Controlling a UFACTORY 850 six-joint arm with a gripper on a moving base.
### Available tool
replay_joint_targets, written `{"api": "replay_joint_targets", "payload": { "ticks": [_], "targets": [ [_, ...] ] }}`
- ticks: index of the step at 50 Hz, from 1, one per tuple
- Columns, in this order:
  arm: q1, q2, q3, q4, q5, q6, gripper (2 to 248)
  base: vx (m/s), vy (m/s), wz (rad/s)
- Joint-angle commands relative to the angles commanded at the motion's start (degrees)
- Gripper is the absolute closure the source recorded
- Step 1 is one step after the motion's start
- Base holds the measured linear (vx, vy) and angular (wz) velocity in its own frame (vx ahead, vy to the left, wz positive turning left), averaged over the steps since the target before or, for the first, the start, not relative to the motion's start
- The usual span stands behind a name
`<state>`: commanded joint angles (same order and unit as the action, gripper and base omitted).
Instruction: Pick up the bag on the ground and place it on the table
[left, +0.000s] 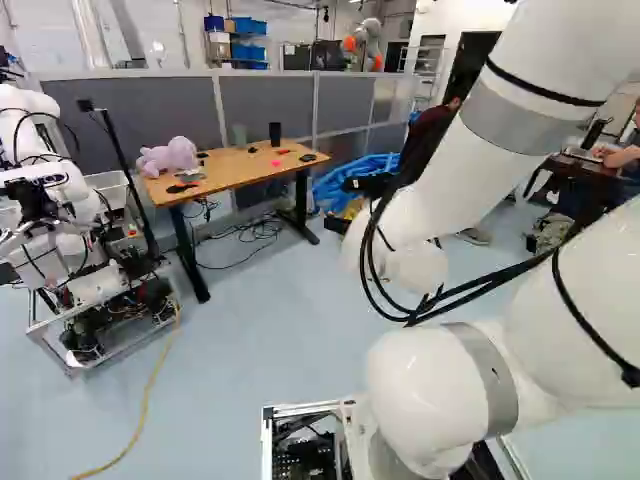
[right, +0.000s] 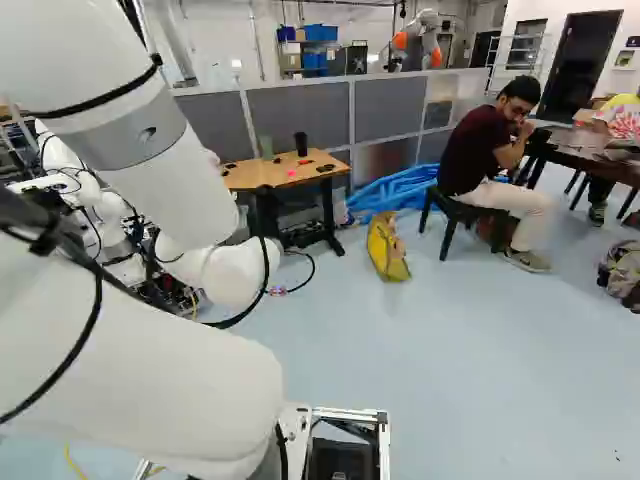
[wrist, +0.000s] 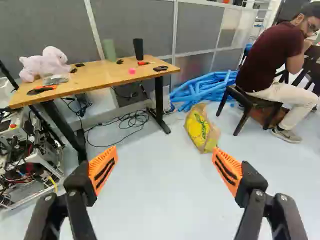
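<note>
1. My tool (wrist: 164, 152): spread wide, nothing between the pads. No grip made.
2. Bag (wrist: 199, 129): yellow, on the floor (wrist: 160, 187), ahead of my tool and well out of its grasp, between worktop (wrist: 100, 77) and chair (wrist: 248, 101). Pick not done.
3. Worktop: bag isn't on it, so place not done either. A plush toy (wrist: 46, 64) and small items sit there.
4. Left, as I judge it: approach, grip, lift, carry, set down. Basically all of it.

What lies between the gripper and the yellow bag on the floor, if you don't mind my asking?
In the wrist view, only pale floor shows between the open gripper and the yellow bag, which stands ahead of it.
</note>
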<state>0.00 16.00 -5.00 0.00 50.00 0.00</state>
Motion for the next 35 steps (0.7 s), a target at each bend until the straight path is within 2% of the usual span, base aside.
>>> {"api": "replay_joint_targets", "payload": {
  "ticks": [35],
  "targets": [
    [0.0, 0.0, 0.0, 0.0, 0.0, 0.0, 3, 0.0, 0.0, 0.0]
  ]
}}
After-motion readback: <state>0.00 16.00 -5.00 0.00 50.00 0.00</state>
